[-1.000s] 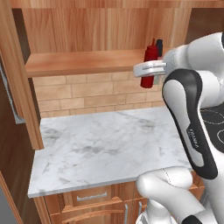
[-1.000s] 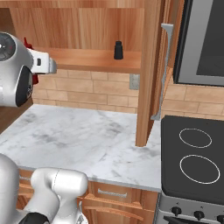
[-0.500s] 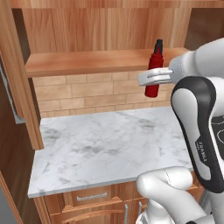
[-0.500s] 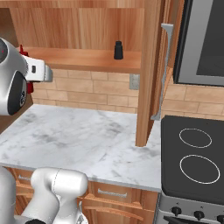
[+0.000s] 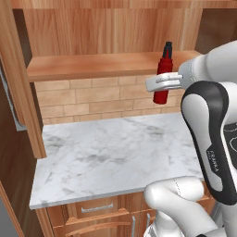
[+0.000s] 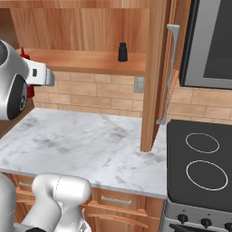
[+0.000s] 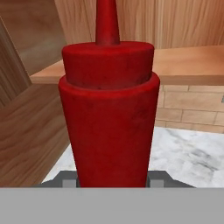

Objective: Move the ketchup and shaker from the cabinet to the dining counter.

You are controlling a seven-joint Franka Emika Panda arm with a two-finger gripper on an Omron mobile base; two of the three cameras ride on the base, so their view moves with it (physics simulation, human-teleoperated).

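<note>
The ketchup (image 5: pixel 161 79) is a slim red squeeze bottle, held upright in the air in front of the cabinet (image 5: pixel 92 65) shelf edge, above the back of the small marble counter. My gripper (image 5: pixel 158 83) is shut on its body from the right side. In the hand view the ketchup (image 7: pixel 109 109) stands close between the two dark fingertips (image 7: pixel 69 182). From the right base view a sliver of the ketchup (image 6: pixel 30 92) shows behind my gripper (image 6: pixel 38 75). The black shaker (image 6: pixel 122 51) stands on the cabinet (image 6: pixel 86 61) shelf; its top (image 5: pixel 167 45) peeks above the bottle. The dining counter is out of view.
A marble counter (image 5: pixel 106 157) backed by brick tile lies under the shelf. An open cabinet door (image 6: pixel 154 72) with a bar handle (image 6: pixel 171 68) hangs at the right, another door (image 5: pixel 18 78) at the left. A stove top (image 6: pixel 201 167) sits further right.
The hand with the ketchup has drifted slightly sideways and sunk a little below shelf level. The grip is unchanged and the shaker has not moved.
</note>
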